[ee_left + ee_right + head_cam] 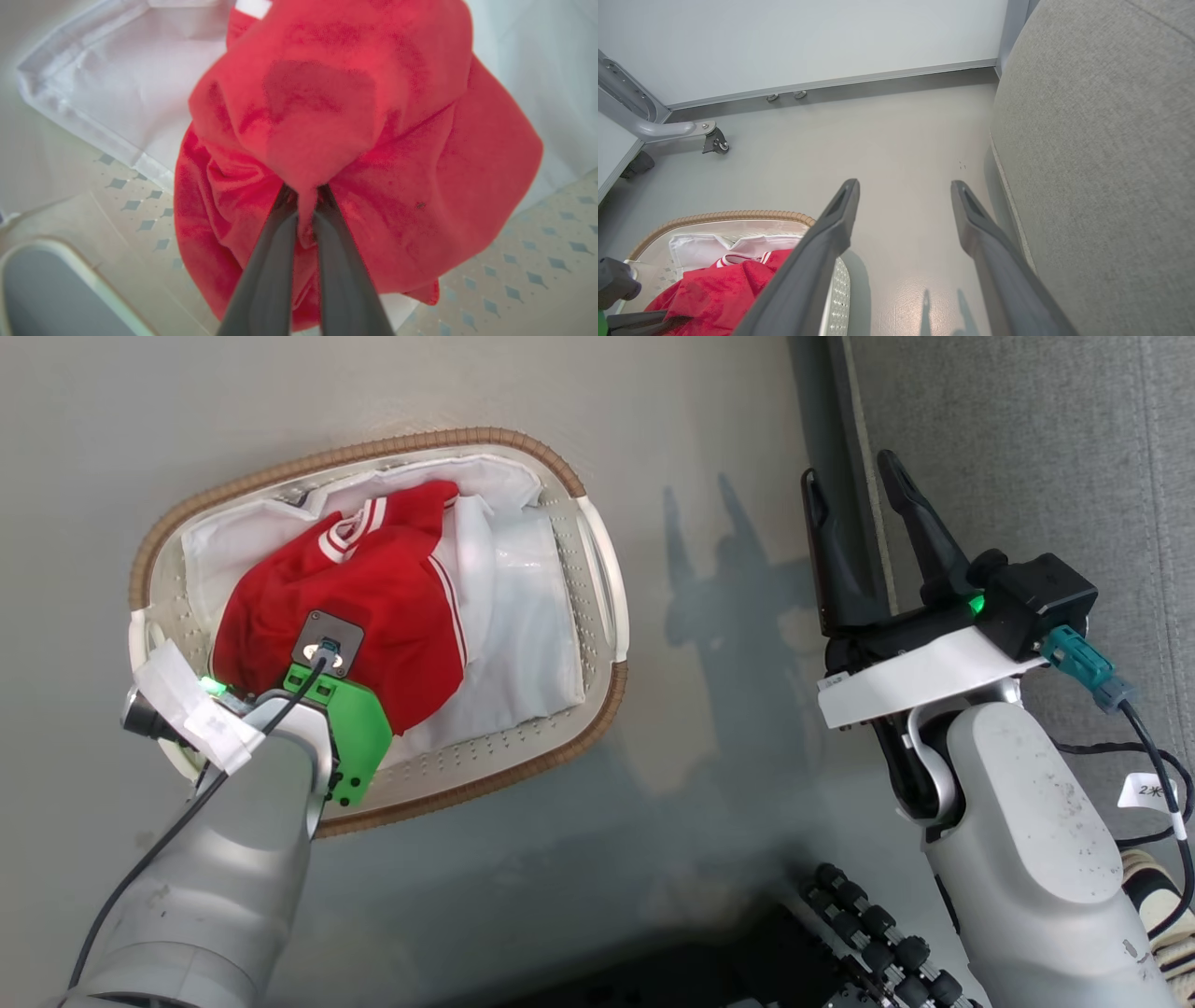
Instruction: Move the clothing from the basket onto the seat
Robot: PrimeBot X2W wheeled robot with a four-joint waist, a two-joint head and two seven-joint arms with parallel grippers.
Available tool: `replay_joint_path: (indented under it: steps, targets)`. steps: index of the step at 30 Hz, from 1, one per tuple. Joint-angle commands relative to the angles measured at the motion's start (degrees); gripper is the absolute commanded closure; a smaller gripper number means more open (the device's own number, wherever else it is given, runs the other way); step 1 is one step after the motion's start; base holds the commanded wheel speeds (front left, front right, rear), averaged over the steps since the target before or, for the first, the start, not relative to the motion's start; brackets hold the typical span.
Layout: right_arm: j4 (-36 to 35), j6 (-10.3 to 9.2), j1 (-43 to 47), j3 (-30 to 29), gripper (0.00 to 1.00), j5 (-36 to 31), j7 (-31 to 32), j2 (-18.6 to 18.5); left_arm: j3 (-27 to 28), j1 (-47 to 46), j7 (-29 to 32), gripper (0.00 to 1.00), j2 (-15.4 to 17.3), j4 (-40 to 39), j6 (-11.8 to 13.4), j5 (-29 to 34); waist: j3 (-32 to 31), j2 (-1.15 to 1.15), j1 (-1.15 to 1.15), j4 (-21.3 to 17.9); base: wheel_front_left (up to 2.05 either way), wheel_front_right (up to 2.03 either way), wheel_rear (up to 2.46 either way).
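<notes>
Clothing (373,607): one red bundle with white stripes, lying inside the basket (373,448) on its white lining (523,616), toward the left half of the basket in your head view. The basket sits on the grey floor (709,756), left of the seat (1027,448) and apart from it. Your left jaws are down in the basket and closed tight on a fold of the red cloth. In the left wrist view the two dark fingers (266,270) run almost together, a pinch of fabric caught at their tips and the rest of the garment bunched around them. You cannot tell whether the bundle is clear of the lining. Your right jaws stand wide apart and hold nothing, over the floor between basket and seat, fingers (920,532) pointing along the seat's edge. The right wrist view puts the seat on the right, with the basket rim and red cloth at lower left.
</notes>
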Motion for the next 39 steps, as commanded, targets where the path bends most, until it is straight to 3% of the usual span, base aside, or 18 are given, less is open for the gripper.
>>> replay_joint_path:
  steps: [1,9,14,26,39]
  targets:
    - [0.3,-0.08,0.2,-0.2,0.00,0.4,-0.3,-0.2,0.0,0.1,-1.2,1.00,-0.3,-0.1,0.0,-0.5,-1.3,0.00,0.00,0.1,0.00,0.00,0.00]
    - [1.9,-0.08,2.5,-0.7,0.00,-0.9,-0.3,-0.2,1.1,3.0,-8.4,1.00,-2.4,-1.0,-0.4,-3.6,-8.5,0.00,0.00,1.7,0.00,0.00,0.00]
    - [3.2,-0.08,4.7,-1.2,0.00,-1.8,-0.3,-0.2,1.3,6.3,-9.8,1.00,-3.6,-4.4,-1.2,-5.8,-14.0,0.00,0.00,3.7,0.00,0.00,0.00]
    - [5.7,-0.08,11.5,-2.9,0.00,-4.4,-0.3,-0.2,0.8,20.1,-9.8,1.00,-3.9,-26.3,-1.8,-10.2,-26.1,0.00,0.00,9.4,0.00,0.00,0.00]
    - [7.5,-0.08,17.9,-2.0,0.00,-4.7,-0.3,-0.2,6.1,31.1,-9.8,1.00,-3.9,-43.5,-1.1,-11.8,-35.5,0.00,0.00,11.0,0.00,0.00,0.00]
